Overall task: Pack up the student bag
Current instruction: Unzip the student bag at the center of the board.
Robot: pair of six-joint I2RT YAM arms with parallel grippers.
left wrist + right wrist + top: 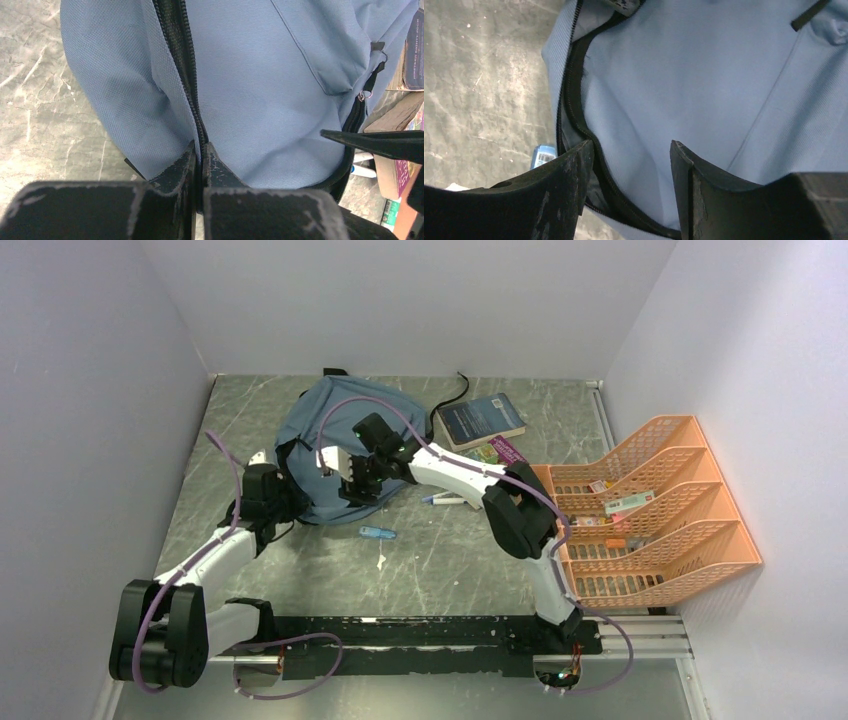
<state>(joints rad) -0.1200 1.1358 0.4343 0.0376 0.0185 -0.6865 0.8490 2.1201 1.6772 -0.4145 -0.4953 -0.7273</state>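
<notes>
The student bag (340, 435) is laid flat at the far side of the surface (450, 560), just left of a blue book (480, 420). The left tool (201, 152) is shut tight, and the edge of the bag by the black zip (175, 50) is pinched between its tips. The right tool (631, 150) is held open over the bag, its tips kept apart beside the zip. A small blue thing (377, 532) is seen on the surface near the bag.

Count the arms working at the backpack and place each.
2. The left gripper has its jaws shut on the student bag's zipper seam, near-left edge. The right gripper hangs, jaws open, over the near edge, beside the unzipped opening.
</notes>
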